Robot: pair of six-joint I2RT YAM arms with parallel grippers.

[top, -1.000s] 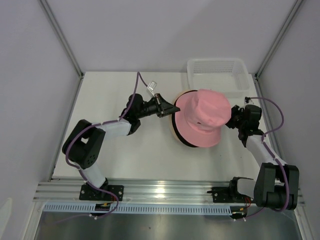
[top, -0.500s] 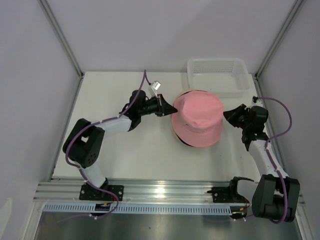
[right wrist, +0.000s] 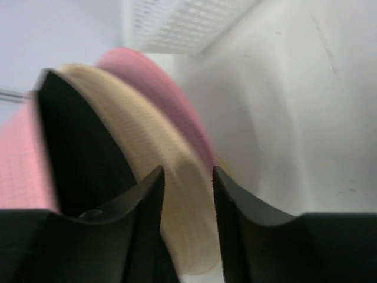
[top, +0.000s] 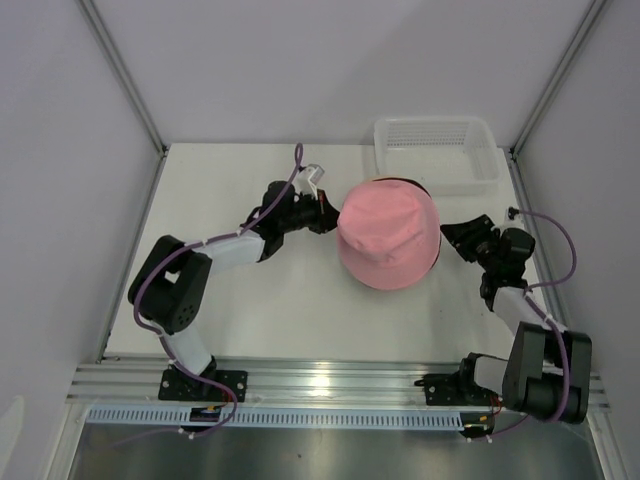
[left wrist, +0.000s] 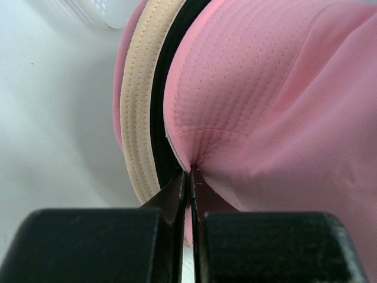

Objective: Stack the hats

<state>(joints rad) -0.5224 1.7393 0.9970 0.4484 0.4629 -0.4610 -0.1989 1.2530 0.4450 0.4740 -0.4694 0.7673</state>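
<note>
At table (top: 250,300) centre: top pink hat (top: 388,235) covers lower hats (left wrist: 140,106) | left gripper (top: 330,214) clamped on its brim | right gripper (top: 452,238) has just let go, jaws parted, empty | stacking seems nearly complete

My right gripper (right wrist: 187,174): fingers apart | ahead: layered brims, black hat (right wrist: 76,130), beige hat (right wrist: 138,135), pink hat (right wrist: 156,88) | beyond: white bin (right wrist: 177,23)

this looks like a robotics lab cell, not a home: a plain white table (top: 280,310) is closed in by grey panels (top: 60,200) on aluminium posts (top: 120,70). the left arm (top: 220,255) and right arm (top: 520,305) are bolted to an aluminium rail (top: 320,380).
</note>
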